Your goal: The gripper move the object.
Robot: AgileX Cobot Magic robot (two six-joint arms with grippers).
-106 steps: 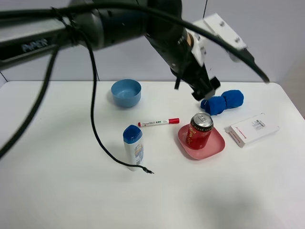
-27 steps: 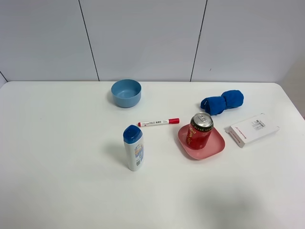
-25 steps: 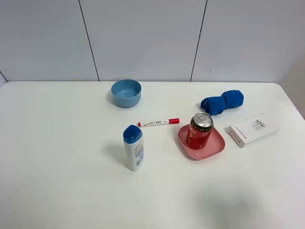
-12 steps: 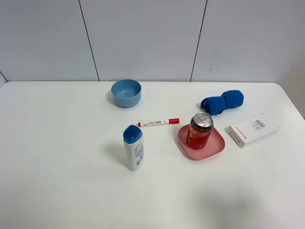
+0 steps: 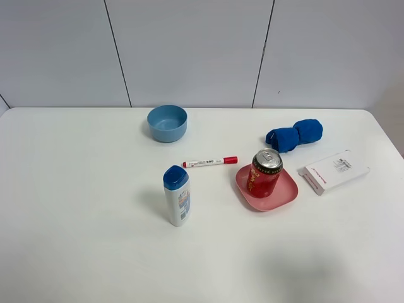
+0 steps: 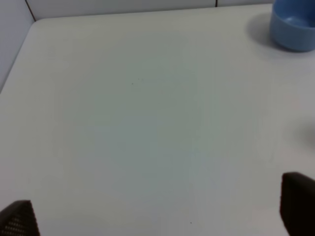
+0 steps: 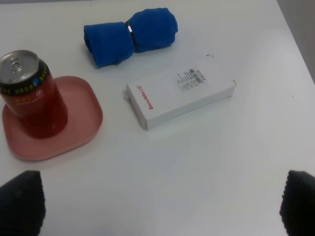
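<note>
The red can (image 5: 266, 172) with a silver top stands upright on a pink plate (image 5: 287, 189), right of the table's middle. No arm shows in the exterior view. In the right wrist view the can (image 7: 30, 93) stands on the plate (image 7: 88, 123), well away from my right gripper (image 7: 157, 206), whose black fingertips (image 7: 19, 201) sit wide apart, open and empty. My left gripper (image 6: 157, 216) is also open and empty over bare table, with its fingertips (image 6: 298, 201) far apart. The can does not show in the left wrist view.
A white blue-capped bottle (image 5: 177, 195) stands left of the plate. A red-capped marker (image 5: 210, 162) lies between them. A blue bowl (image 5: 167, 122) sits at the back. A rolled blue cloth (image 5: 294, 135) and a white box (image 5: 332, 171) lie right of the can.
The arm that hung over the can 4.2 s ago has left the exterior view. Nothing has moved in the last second.
</note>
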